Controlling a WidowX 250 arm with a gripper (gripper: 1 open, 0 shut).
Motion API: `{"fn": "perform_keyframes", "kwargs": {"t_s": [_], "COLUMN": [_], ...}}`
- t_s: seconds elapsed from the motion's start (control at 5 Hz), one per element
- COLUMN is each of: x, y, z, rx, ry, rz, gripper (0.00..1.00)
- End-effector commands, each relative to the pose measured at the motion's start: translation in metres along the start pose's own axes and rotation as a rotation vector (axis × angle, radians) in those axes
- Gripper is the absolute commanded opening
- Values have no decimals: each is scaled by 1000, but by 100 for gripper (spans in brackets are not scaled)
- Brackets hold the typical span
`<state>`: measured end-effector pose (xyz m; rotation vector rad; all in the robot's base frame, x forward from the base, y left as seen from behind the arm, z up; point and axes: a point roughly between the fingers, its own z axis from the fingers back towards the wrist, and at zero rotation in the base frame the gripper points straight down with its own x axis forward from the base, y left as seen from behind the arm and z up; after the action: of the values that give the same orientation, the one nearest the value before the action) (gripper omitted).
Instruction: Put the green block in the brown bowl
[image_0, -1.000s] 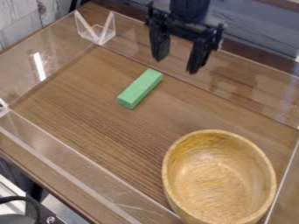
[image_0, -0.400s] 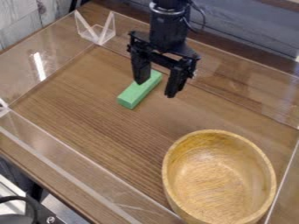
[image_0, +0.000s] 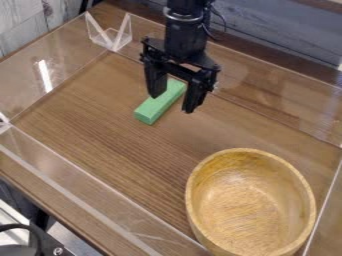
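Green block (image_0: 159, 103) is seen lying flat on the wooden table (image_0: 94, 130), its long side running slantwise, up and to the right. Its upper end is straddled by the gripper (image_0: 177, 98), whose fingers are spread wide, holding nothing. Brown bowl (image_0: 250, 208) is found well apart, lower right.

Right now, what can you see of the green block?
The green block is a small bright green bar with plain matte faces, lying flat and diagonal on the wooden table. The open gripper straddles its upper end, fingers on either side; contact cannot be judged. It lies well apart from the brown bowl.
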<state>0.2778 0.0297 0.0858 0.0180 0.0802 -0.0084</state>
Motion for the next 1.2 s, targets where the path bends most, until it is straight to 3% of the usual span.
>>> {"fn": "perform_keyframes", "kwargs": {"t_s": [0.0, 1.0], "x": [4, 16], "y": [8, 24], "z": [9, -12], "rx": [9, 9], "ry": [-57, -109], "rz": [10, -9], "gripper": [100, 100]}}
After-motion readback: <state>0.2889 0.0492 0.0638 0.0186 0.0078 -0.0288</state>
